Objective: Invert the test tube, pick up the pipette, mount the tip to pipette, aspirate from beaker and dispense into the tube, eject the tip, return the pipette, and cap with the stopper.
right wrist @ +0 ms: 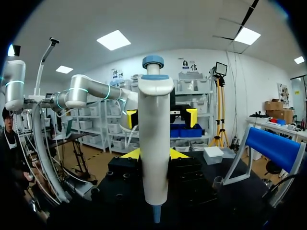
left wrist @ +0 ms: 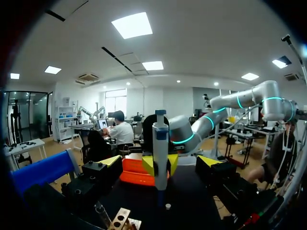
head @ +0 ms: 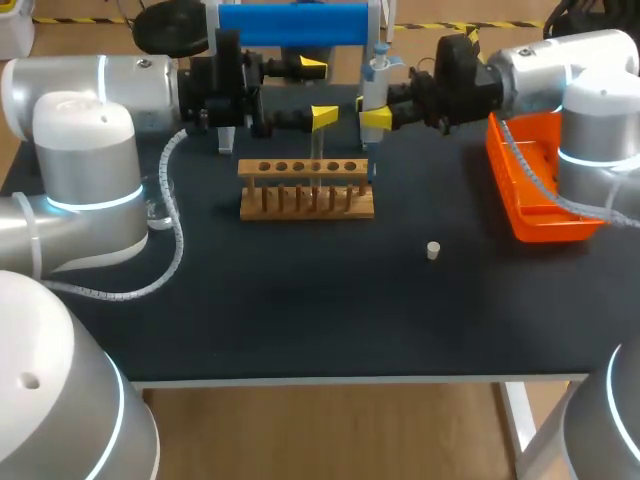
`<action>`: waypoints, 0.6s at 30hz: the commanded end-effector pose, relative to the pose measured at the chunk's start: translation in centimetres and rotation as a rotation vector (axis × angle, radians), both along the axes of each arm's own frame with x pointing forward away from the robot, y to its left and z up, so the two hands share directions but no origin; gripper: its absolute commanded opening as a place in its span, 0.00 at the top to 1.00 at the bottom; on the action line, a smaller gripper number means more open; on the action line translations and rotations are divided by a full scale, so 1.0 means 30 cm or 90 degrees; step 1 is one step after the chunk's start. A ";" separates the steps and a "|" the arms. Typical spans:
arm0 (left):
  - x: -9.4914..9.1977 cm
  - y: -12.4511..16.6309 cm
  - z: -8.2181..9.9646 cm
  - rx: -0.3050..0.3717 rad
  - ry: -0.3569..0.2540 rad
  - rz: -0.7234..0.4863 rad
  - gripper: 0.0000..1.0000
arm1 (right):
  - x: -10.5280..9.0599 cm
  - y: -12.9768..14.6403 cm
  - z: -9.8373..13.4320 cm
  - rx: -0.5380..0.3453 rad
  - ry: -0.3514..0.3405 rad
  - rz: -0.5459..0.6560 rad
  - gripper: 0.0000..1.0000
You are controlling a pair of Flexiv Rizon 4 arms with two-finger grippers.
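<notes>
Wooden rack (head: 306, 188), glossy plastic pipette (right wrist: 154, 143), matt tabletop (head: 300, 300).

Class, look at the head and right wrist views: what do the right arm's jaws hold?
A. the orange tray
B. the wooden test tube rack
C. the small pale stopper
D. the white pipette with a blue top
D: the pipette stands upright between the right arm's jaws, with a yellow tip against each side, while the stopper lies loose on the table.
</notes>
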State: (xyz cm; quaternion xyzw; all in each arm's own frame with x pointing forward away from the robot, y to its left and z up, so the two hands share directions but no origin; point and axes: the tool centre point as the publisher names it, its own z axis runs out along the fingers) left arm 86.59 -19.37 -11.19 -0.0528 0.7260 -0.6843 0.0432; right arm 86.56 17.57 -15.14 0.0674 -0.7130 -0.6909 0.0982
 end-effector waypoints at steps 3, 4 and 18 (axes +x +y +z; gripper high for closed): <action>-0.004 0.000 -0.002 -0.001 -0.001 0.002 0.00 | 0.017 0.063 0.007 0.002 -0.009 0.010 1.00; -0.004 0.000 -0.002 -0.001 -0.001 0.002 0.00 | 0.017 0.071 0.008 0.002 -0.009 0.011 1.00; -0.004 0.000 -0.002 -0.001 -0.001 0.002 0.00 | 0.021 0.149 0.002 -0.004 -0.015 0.018 1.00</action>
